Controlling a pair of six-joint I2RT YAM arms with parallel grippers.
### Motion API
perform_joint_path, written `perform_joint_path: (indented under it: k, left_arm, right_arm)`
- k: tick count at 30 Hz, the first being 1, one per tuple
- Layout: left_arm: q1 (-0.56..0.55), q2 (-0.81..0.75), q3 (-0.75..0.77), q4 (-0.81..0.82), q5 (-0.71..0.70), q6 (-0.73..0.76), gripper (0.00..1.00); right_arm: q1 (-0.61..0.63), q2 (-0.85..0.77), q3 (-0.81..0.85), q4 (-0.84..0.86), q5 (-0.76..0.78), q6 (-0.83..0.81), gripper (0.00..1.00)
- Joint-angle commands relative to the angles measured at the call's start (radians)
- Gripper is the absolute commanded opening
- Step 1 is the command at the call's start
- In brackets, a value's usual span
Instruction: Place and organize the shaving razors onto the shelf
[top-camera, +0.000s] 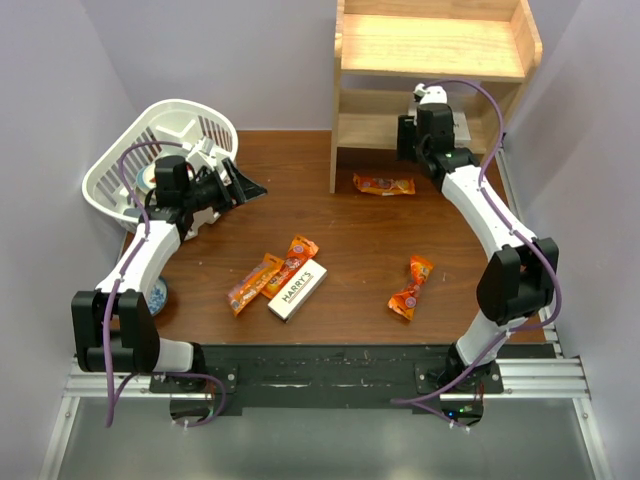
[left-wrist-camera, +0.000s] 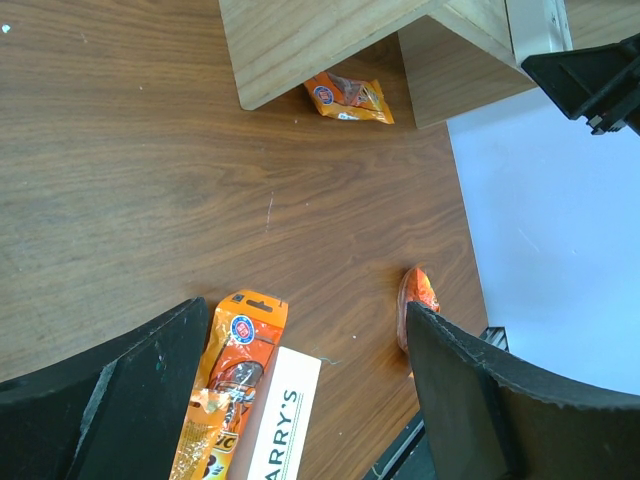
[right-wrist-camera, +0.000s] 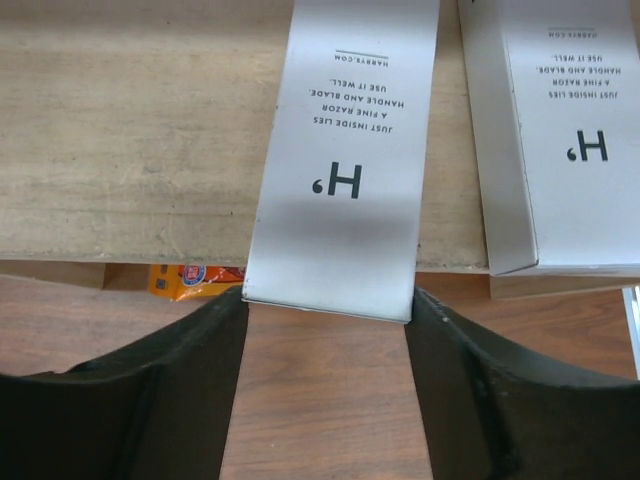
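Harry's razor box (right-wrist-camera: 340, 150) lay on lower shelf (right-wrist-camera: 120, 130), parallel to second box (right-wrist-camera: 560, 140), near end overhanging, likely for squaring | right gripper (right-wrist-camera: 325, 305) straddled that end, whether clamped I couldn't tell | third box (top-camera: 298, 289) on table (top-camera: 350, 225) | left gripper (left-wrist-camera: 308, 320) agape, idle.

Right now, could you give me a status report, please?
Left end effector open, empty. Right end effector flanks razor box on lower shelf, grip unclear. Second box shelved. Third box on table, snack packet touching it.
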Motion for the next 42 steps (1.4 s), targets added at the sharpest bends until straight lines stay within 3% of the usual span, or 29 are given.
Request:
perform_joint_path:
  k: [1, 2, 3, 18, 20, 23, 27, 29, 31, 32, 34, 38, 42]
  left_arm:
    - [0.007, -0.020, 0.000, 0.021, 0.006, 0.014, 0.85]
    - [0.007, -0.017, 0.000, 0.022, 0.006, 0.014, 0.85]
    - [0.007, -0.019, 0.000, 0.022, 0.008, 0.012, 0.85]
    - [0.007, 0.000, 0.001, 0.029, 0.009, 0.008, 0.85]
    - [0.007, 0.003, 0.001, 0.030, 0.011, 0.008, 0.85]
    - [0.007, 0.009, 0.004, 0.027, 0.014, 0.009, 0.85]
    - [0.007, 0.003, 0.007, -0.016, 0.000, 0.050, 0.86]
    - [-0.004, 0.003, 0.012, -0.089, -0.004, 0.151, 0.87]
    - [-0.052, 0.009, 0.056, -0.231, -0.062, 0.281, 0.89]
    - [-0.136, 0.014, 0.078, -0.282, -0.093, 0.436, 0.90]
    - [-0.230, 0.011, 0.092, -0.370, -0.196, 0.600, 0.93]
    - [-0.420, 0.015, 0.009, -0.415, -0.291, 0.712, 0.94]
    - [-0.485, 0.040, -0.028, -0.444, -0.342, 0.709, 0.95]
  right_arm:
    - [0.002, 0.001, 0.042, 0.057, 0.001, -0.010, 0.60]
    - [0.000, 0.004, 0.045, 0.062, -0.002, -0.013, 0.53]
    - [0.000, 0.006, 0.046, 0.065, -0.007, -0.016, 0.51]
    - [0.000, 0.056, 0.071, 0.108, 0.013, -0.060, 0.54]
    - [-0.001, 0.061, 0.072, 0.111, 0.022, -0.063, 0.60]
    - [-0.001, 0.049, 0.066, 0.094, 0.034, -0.059, 0.81]
    - [0.000, -0.037, 0.029, 0.059, 0.030, -0.043, 0.95]
    - [0.000, -0.110, -0.003, 0.042, 0.028, -0.042, 0.99]
    - [0.002, -0.161, -0.035, 0.022, 0.001, -0.047, 0.99]
    - [0.002, -0.193, -0.082, 0.015, -0.014, -0.050, 0.99]
    - [0.002, -0.279, -0.145, -0.007, -0.051, -0.060, 0.99]
    - [0.002, -0.414, -0.357, -0.010, -0.070, -0.073, 0.99]
    - [0.000, -0.535, -0.478, -0.034, -0.139, -0.066, 0.99]
